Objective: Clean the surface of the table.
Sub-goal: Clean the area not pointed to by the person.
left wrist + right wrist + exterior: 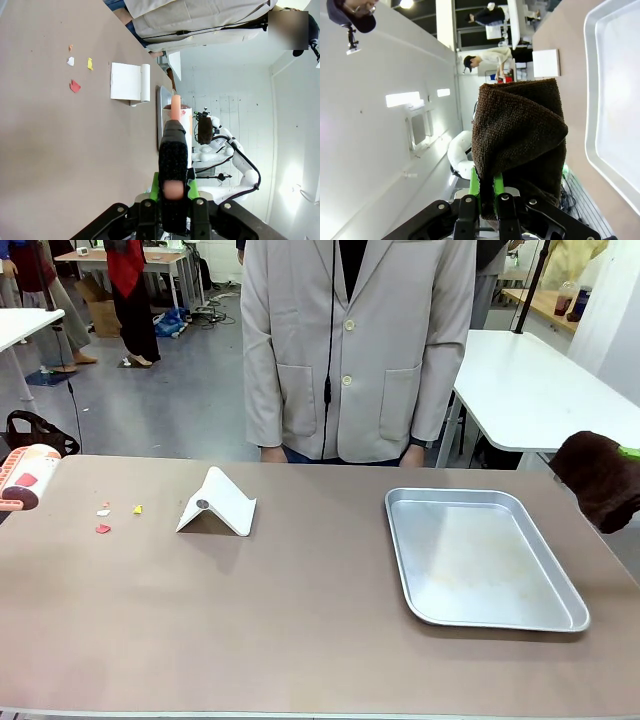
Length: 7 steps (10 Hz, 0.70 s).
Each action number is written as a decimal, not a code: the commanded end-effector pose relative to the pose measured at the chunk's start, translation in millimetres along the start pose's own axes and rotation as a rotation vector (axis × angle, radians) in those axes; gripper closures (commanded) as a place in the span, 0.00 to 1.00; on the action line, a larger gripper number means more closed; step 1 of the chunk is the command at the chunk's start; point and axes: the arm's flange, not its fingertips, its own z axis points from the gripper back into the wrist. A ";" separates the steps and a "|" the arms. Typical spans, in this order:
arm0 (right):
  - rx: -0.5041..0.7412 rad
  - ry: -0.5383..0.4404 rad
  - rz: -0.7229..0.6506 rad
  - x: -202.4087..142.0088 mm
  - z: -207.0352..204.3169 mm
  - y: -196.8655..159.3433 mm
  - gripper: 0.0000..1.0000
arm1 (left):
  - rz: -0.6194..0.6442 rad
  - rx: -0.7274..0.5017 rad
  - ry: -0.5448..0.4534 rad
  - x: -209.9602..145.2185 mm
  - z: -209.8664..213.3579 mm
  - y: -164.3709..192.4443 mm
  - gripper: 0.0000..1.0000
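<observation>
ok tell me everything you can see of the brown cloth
The brown cloth is dark with a nubby, terry-like weave, folded over into a thick rounded bundle. The right hand is shut on its lower end, green pads either side. In the front view it sits at the table's right edge, right of the metal tray and apart from it; whether it touches the tabletop is unclear.

No legible text, label or number anywhere.

Left gripper (174, 184) black — green pads (155, 185), screws (148, 203)
</observation>
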 end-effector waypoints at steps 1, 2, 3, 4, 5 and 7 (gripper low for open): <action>0.017 0.005 -0.017 -1.2 0.8 6.9 0.88 | -0.010 0.180 -0.055 4.2 -3.8 -1.1 0.77; 0.017 0.005 -0.017 -1.2 0.8 6.9 0.88 | -0.011 0.296 -0.066 7.5 -6.6 2.0 0.77; 0.017 0.005 -0.017 -1.2 0.8 6.9 0.88 | 0.005 0.380 -0.090 10.1 -8.5 5.8 0.77; 0.017 0.005 -0.017 -1.2 0.8 6.9 0.88 | 0.023 0.449 -0.145 13.4 -11.6 10.2 0.77; 0.017 0.005 -0.017 -1.2 0.8 6.9 0.88 | 0.063 0.474 -0.133 17.0 -18.5 13.6 0.77; 0.017 0.005 -0.017 -1.2 0.8 6.9 0.88 | 0.115 0.510 -0.154 26.5 -35.5 21.8 0.77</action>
